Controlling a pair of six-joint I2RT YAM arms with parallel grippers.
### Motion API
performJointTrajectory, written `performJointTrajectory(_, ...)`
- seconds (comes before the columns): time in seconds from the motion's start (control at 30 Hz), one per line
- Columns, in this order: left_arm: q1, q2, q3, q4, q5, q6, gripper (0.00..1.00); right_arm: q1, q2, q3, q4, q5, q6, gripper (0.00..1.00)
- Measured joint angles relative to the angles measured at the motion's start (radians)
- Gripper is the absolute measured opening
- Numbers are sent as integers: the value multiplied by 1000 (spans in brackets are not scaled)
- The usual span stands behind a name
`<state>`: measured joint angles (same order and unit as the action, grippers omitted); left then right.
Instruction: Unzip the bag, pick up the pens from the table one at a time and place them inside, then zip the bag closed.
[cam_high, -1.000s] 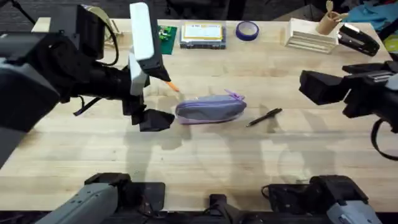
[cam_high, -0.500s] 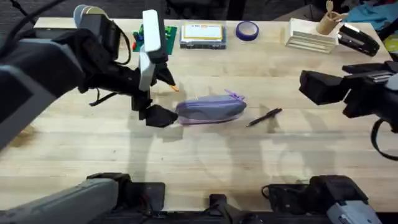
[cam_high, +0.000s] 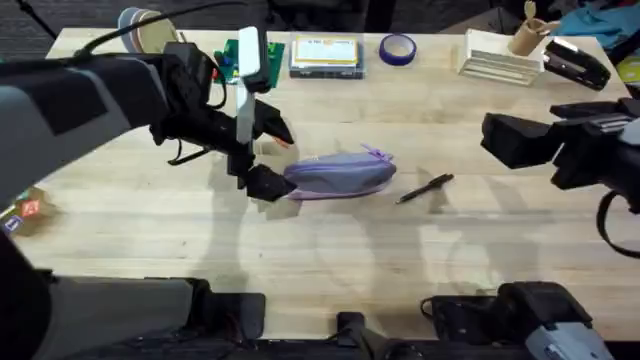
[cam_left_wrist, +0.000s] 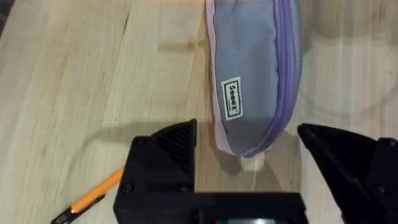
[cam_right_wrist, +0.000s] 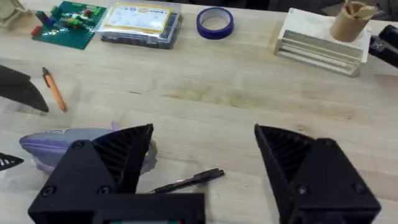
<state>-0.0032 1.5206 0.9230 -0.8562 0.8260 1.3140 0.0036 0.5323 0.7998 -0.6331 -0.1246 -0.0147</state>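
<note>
**Left gripper astride the bag's end, both pens on the table**

On the left of the overhead view, the left arm reaches in over the table (cam_high: 150, 250) and its gripper (cam_high: 262, 155) sits low at the left end of the bag (cam_high: 338, 175). One black finger lies on the near side of that end and the other on the far side. In the left wrist view the jaws stand wide, with the rounded end of the bag (cam_left_wrist: 255, 74) between the two fingers (cam_left_wrist: 165, 162); whether either finger touches the fabric cannot be told. The bag lies flat, its zipper line running along the length, and a small white label shows on its side.

The orange pen (cam_high: 281, 142) lies on the table just behind the left gripper, near the bag's left end and mostly hidden by the far finger. The left wrist view shows it (cam_left_wrist: 93, 199) on the wood beside one finger.

Right of the bag, the black pen (cam_high: 425, 188) lies at a slant, near the bag but apart from it.

Farther right, the right gripper (cam_high: 510, 140) hovers well apart from both. In the right wrist view its jaws (cam_right_wrist: 205, 168) are wide and hold nothing, with the black pen (cam_right_wrist: 186, 180) and the bag (cam_right_wrist: 62, 146) on the table beyond them.
</note>
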Motion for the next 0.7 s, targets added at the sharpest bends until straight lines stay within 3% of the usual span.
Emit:
performJointTrajectory(0.23,-31,51,0,0,13,-1,980,0,0,0,0,0,0,998)
performJointTrajectory(0.33,-42,59,0,0,17,0,789,0,0,0,0,0,0,998)
performJointTrajectory(0.4,-43,58,0,0,19,0,570,0,0,0,0,0,0,998)
performJointTrajectory(0.5,-43,58,0,2,20,1,125,0,0,0,0,0,0,998)
performJointTrajectory(0.57,-46,59,0,7,19,3,51,0,0,0,0,0,0,998)
performJointTrajectory(0.7,-47,59,0,7,19,3,44,0,5,1,5,-56,12,998)
